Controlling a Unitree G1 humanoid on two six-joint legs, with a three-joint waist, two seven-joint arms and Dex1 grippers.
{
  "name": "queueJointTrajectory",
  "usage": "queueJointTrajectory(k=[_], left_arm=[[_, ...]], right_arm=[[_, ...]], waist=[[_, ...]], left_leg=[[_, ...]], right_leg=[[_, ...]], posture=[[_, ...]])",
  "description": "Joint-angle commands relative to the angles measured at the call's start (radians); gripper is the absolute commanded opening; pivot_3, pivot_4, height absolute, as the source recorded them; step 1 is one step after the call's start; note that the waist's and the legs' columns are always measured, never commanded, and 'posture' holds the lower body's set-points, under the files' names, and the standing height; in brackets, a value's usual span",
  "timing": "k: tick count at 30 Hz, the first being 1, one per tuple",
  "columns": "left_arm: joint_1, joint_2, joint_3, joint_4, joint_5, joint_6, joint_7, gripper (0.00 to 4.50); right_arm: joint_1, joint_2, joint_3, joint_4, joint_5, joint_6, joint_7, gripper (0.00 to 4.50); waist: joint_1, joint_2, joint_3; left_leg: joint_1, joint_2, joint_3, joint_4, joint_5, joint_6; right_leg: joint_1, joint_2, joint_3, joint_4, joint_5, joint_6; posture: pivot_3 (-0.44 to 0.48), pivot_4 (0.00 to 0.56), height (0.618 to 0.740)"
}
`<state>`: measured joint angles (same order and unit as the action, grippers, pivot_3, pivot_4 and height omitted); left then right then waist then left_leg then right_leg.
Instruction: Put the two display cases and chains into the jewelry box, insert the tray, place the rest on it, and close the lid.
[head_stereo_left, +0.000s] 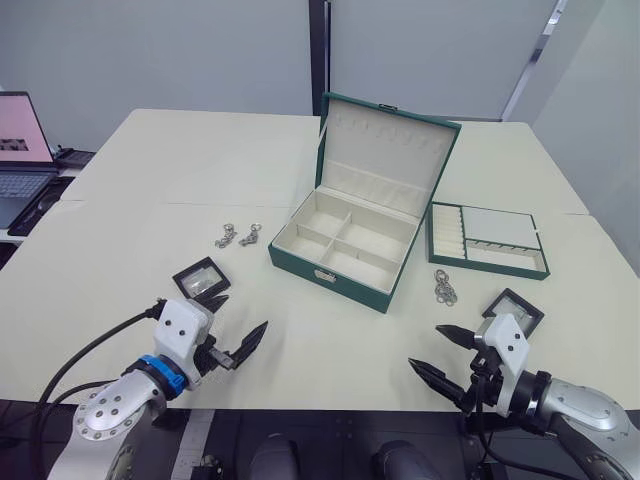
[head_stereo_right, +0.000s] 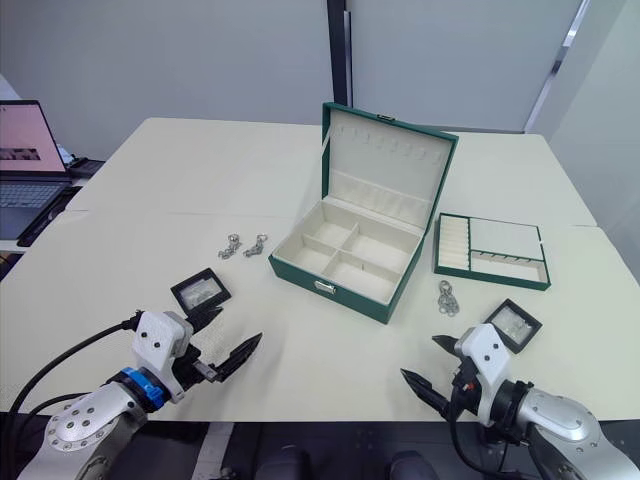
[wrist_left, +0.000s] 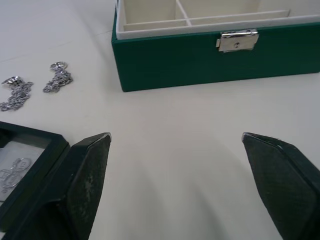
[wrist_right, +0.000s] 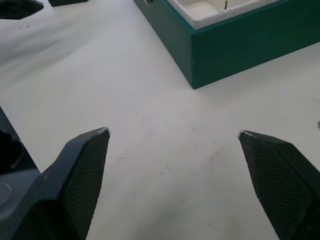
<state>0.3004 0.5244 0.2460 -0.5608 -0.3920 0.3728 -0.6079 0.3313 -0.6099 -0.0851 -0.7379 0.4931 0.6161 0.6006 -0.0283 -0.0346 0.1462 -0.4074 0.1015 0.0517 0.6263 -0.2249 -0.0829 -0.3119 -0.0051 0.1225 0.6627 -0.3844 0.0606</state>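
Sitting askew mid-table with lid upright, the jewelry box (head_stereo_left: 345, 247) turns its latch toward both spread-fingered, empty grippers, left (head_stereo_left: 232, 334) and right (head_stereo_left: 441, 356), bare table (head_stereo_left: 330, 330) between.

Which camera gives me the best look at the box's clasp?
The left wrist view: the silver clasp sits close and square-on at the front wall of the green box. Both eye views show it as a small speck on that wall. The right wrist view shows a corner of the box.
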Motion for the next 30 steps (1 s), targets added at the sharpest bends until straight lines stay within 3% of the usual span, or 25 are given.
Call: queueJointTrajectory(k=[1, 4, 11, 13, 20, 30], left_arm=[[-0.048, 0.011, 0.033, -0.007, -0.031, 0.029, 0.019, 3.24], [-0.094, 0.014, 0.036, 0.004, -0.039, 0.049, 0.032, 2.22], [-0.315, 0.04, 0.028, 0.125, -0.03, 0.141, 0.093, 0.0], [-0.391, 0.065, 0.006, 0.198, -0.02, 0.175, 0.084, 0.0], [-0.701, 0.091, -0.113, 0.559, 0.117, 0.139, 0.091, 0.0], [-0.986, 0.014, -0.207, 1.045, 0.228, -0.066, 0.032, 0.0]], right_arm=[[-0.031, 0.003, -0.014, -0.031, 0.003, -0.017, -0.016, 3.16], [-0.074, 0.006, -0.011, -0.02, 0.001, -0.004, -0.036, 2.14], [-0.232, 0.037, 0.026, 0.019, -0.034, 0.056, -0.134, 0.36], [-0.294, 0.053, 0.05, 0.054, -0.059, 0.095, -0.179, 0.02], [-0.49, 0.138, 0.11, 0.221, -0.143, 0.174, -0.297, 0.02], [-0.566, 0.195, 0.131, 0.33, -0.235, 0.162, -0.346, 0.02]], waist=[[0.0, 0.0, 0.0], [0.0, 0.0, 0.0], [0.0, 0.0, 0.0], [0.0, 0.0, 0.0], [0.002, 0.0, 0.0], [0.005, 0.001, 0.0]], left_leg=[[0.0, 0.0, 0.0, 0.0, 0.0, 0.0], [0.0, 0.0, 0.0, 0.0, 0.0, 0.0], [0.0, 0.0, -0.001, 0.001, 0.0, 0.0], [0.0, 0.0, -0.001, 0.001, 0.0, 0.0], [-0.001, 0.0, 0.0, 0.001, 0.002, -0.003], [-0.008, 0.001, 0.001, 0.003, 0.004, -0.005]], right_leg=[[0.0, 0.0, 0.0, 0.0, 0.0, 0.0], [0.0, 0.0, 0.0, 0.0, 0.0, 0.0], [0.001, 0.0, -0.001, 0.001, 0.0, 0.0], [0.0, 0.001, -0.001, 0.001, 0.0, 0.0], [-0.001, 0.001, 0.0, 0.001, 0.0, 0.0], [-0.007, 0.001, -0.001, 0.003, 0.0, 0.0]], posture=[[0.0, 0.15, 0.74], [0.0, 0.15, 0.74], [0.0, 0.15, 0.74], [0.0, 0.15, 0.74], [0.0, 0.15, 0.74], [0.0, 0.15, 0.74]])
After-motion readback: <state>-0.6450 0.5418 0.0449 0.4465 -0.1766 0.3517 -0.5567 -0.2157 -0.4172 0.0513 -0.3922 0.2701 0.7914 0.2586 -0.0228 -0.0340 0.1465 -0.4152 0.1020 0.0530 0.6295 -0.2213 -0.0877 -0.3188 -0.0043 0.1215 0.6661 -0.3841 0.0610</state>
